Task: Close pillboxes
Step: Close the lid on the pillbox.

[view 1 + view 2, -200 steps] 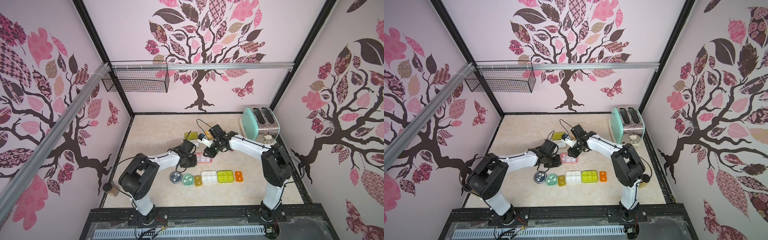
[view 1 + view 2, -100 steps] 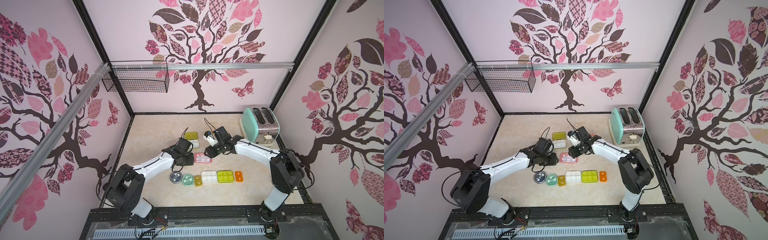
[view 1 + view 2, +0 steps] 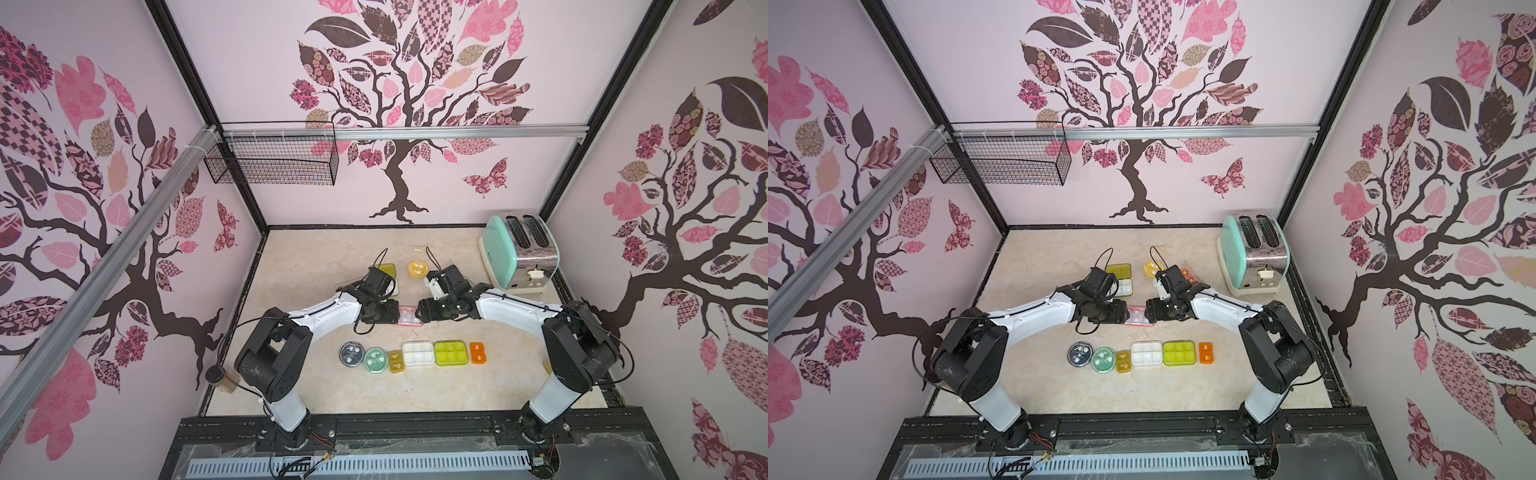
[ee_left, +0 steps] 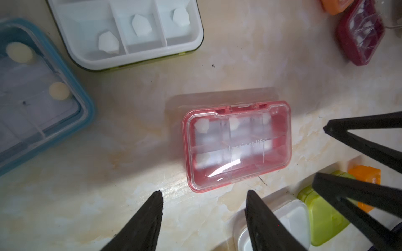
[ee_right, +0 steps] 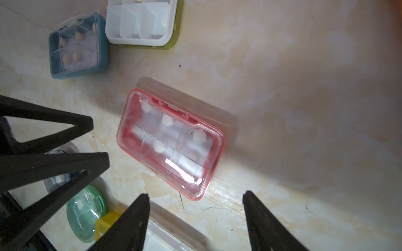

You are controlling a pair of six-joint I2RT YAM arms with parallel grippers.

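step: pink pillbox (image 4: 237, 145) looks closed and lies free | left fingers (image 4: 148, 219) and right fingers (image 5: 130, 221) spread, empty | next: we must close the open lime pillbox (image 4: 141, 59)

Mint toaster (image 3: 517, 253) (far corner); wire basket (image 3: 270, 160) hangs.

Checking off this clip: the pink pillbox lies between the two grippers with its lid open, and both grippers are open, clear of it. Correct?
Not the lid: the pink pillbox has its clear lid down, shut, as both wrist views show. The rest holds: it lies between the left gripper and the right gripper, both open and clear of it.
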